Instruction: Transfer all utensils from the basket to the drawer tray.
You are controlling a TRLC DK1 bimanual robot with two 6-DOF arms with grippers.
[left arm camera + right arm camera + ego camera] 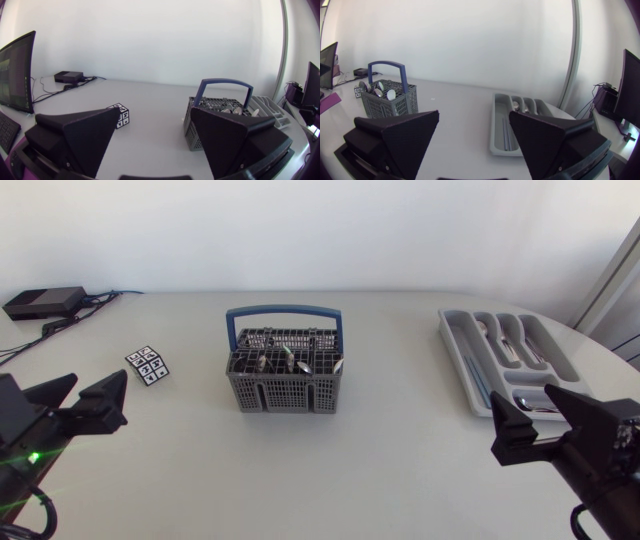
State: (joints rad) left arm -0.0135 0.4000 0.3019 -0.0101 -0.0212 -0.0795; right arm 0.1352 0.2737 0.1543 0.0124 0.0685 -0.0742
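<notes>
The head camera sits high above the table [400, 480] and looks steeply down, with the basket [286, 370] near centre and the tray [505, 355] toward two o'clock. The left wrist camera rides low just behind the left gripper [155, 112], facing level across the table, the basket close ahead at one o'clock. The right wrist camera sits likewise behind the right gripper [474, 114], tray near at twelve, basket farther at ten. All three views share basket and tray.

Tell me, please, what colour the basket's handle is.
Blue handle on a grey basket; clearest in the head view.
</notes>
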